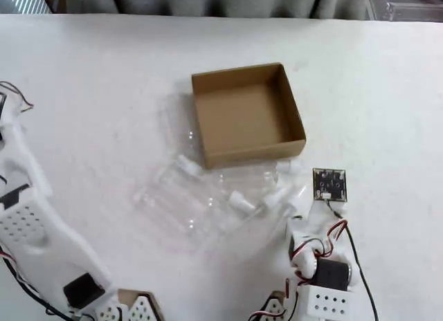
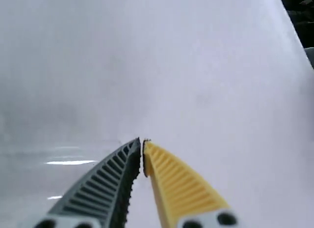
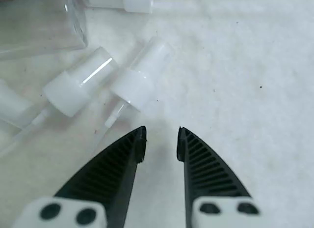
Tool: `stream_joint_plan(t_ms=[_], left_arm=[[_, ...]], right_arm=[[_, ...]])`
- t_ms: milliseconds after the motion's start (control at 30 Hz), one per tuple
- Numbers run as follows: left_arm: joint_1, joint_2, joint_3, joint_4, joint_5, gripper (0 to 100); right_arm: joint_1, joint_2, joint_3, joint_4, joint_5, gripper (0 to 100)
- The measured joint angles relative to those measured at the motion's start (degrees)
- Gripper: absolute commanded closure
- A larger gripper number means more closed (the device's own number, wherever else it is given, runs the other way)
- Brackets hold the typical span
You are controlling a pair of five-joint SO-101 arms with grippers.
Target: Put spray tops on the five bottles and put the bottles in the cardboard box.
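The open cardboard box (image 1: 246, 113) sits mid-table with nothing visible inside. In front of it several clear bottles (image 1: 180, 196) lie on their sides among loose white spray tops (image 1: 242, 200). My right gripper (image 3: 160, 139) hovers low over the table, open, with nothing between its black fingers. Just past its tips lies one spray top (image 3: 140, 73), with a second spray top (image 3: 78, 88) beside it and a clear bottle (image 3: 39, 21) farther off. My left gripper (image 2: 142, 142), grey and yellow, is shut on nothing over white table beside a clear bottle.
The left arm (image 1: 41, 238) runs along the near left edge of the table. The right arm (image 1: 322, 272) stands at the near right, its camera board (image 1: 329, 184) close to the box's near right corner. A clear plastic bin (image 1: 408, 6) stands at the far right.
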Motion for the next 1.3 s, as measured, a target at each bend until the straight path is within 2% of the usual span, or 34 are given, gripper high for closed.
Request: stream_joint_plan(t_ms=[400,600,833,933,1067,1300], left_arm=[[-2.4,19.7,-36.0,27.6,0.9,98],[-2.2,24.7,-49.2,44.7,-6.9,98],[-1.0,28.7,-62.4,60.6,-10.1,98],[-0.4,29.4,-63.8,62.1,-14.4,98],[-0.4,29.6,-63.3,62.1,-15.6,98],[0.9,27.5,-50.3,62.1,-21.5,98]], right_arm=[[0.0,0.0,0.0,0.0,0.0,91.5],[0.0,0.0,0.0,0.0,0.0,91.5],[0.0,0.0,0.0,0.0,0.0,91.5],[0.0,0.0,0.0,0.0,0.0,91.5],[0.0,0.0,0.0,0.0,0.0,91.5],[0.0,0.0,0.0,0.0,0.0,91.5]])
